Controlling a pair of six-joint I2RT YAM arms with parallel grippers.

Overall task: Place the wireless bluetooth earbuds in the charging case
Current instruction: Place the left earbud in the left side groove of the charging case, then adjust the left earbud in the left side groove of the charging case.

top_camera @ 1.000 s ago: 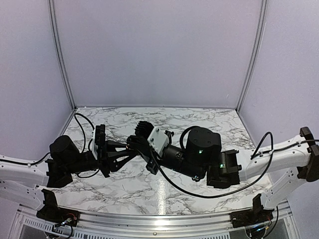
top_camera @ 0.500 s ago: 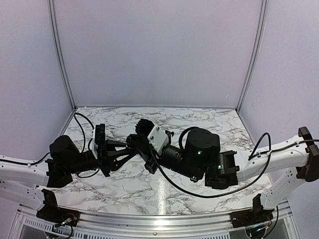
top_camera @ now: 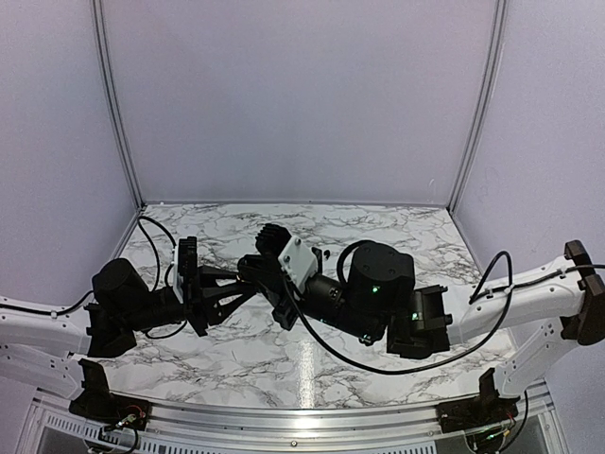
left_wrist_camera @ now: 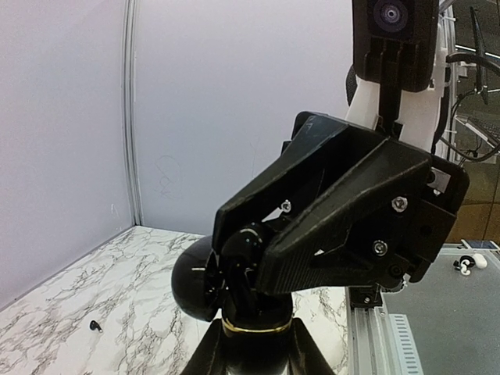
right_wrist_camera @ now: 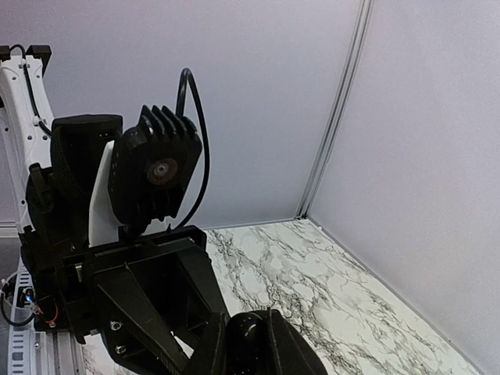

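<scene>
My left gripper [top_camera: 251, 284] is shut on a black rounded lump [left_wrist_camera: 258, 344] with a gold band and holds it above the table. A glossy domed half [left_wrist_camera: 191, 283] of the lump hangs open to the left. My right gripper [top_camera: 259, 270] meets it from the right, and its fingertips [left_wrist_camera: 269, 254] are shut on a small glossy black piece [left_wrist_camera: 246, 242] at the lump's top. That piece also shows in the right wrist view [right_wrist_camera: 251, 337]; I cannot tell whether it is an earbud. One tiny black earbud [left_wrist_camera: 95, 325] lies on the marble. No pale charging case shows.
The marble table [top_camera: 378, 227] has white walls at the back and sides and a metal rail [top_camera: 302, 416] along its near edge. Small white bits [left_wrist_camera: 467, 263] lie on a grey surface beyond the table. The right arm crosses the middle.
The right arm has edged slightly left and away, its wrist pressing closer to the left gripper. The left arm has barely moved. Both grips are unchanged.
</scene>
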